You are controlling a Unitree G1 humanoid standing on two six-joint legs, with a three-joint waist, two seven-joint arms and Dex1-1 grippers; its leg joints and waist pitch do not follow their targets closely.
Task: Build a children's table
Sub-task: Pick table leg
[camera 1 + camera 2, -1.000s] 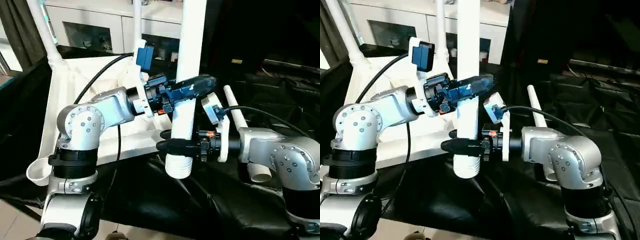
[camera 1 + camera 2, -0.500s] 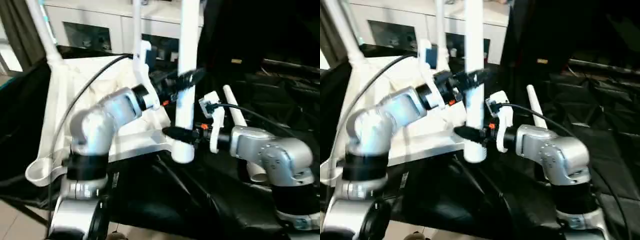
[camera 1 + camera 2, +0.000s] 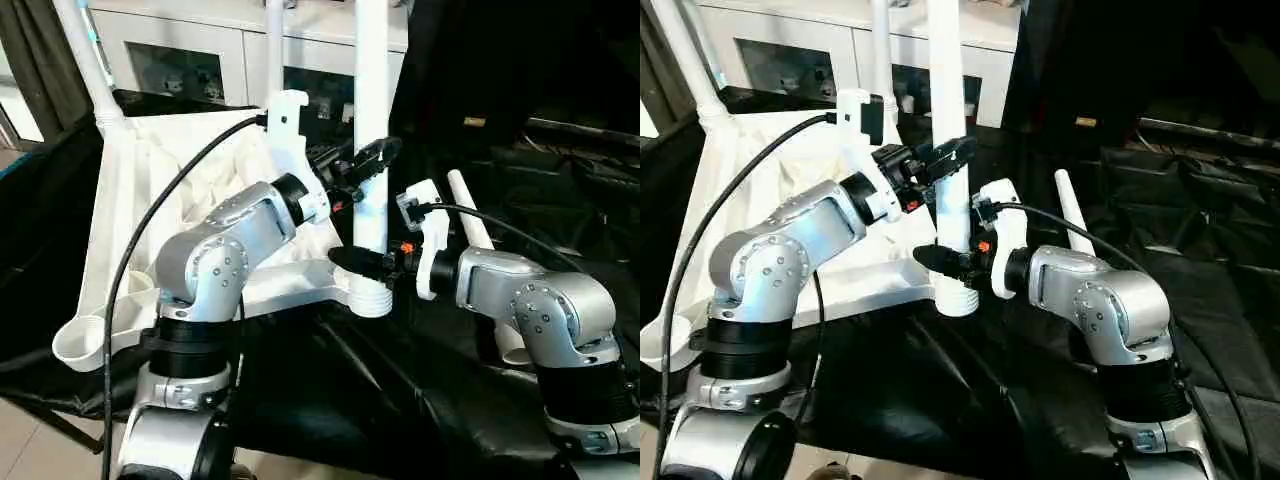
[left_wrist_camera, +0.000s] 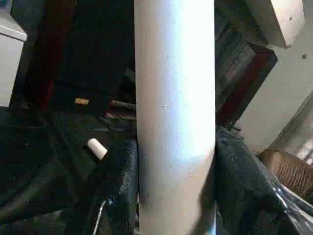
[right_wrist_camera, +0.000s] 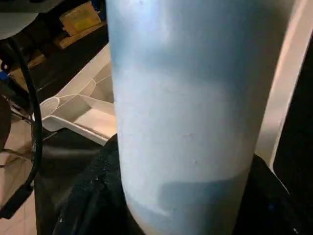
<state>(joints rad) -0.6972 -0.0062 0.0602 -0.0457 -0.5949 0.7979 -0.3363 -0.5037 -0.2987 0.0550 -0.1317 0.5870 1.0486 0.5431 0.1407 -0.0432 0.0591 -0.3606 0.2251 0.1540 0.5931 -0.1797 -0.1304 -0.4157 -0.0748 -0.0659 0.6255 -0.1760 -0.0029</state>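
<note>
Both grippers — left gripper (image 3: 365, 165), right gripper (image 3: 362, 264) — clasp upright leg (image 3: 371, 120); threaded end at tabletop (image 3: 130, 190) corner socket (image 3: 371, 300) — seat next.

A thick white tubular leg (image 5: 181, 112) stands directly ahead of the right gripper, very close, between its dark fingers (image 5: 93, 196). Beyond the leg lies the white tabletop (image 5: 83, 110), ribbed underside up, on black sheeting (image 5: 63, 152).

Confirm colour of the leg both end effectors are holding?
White: the tubular leg, plain and unpatterned. Left eye view shows it best.
</note>
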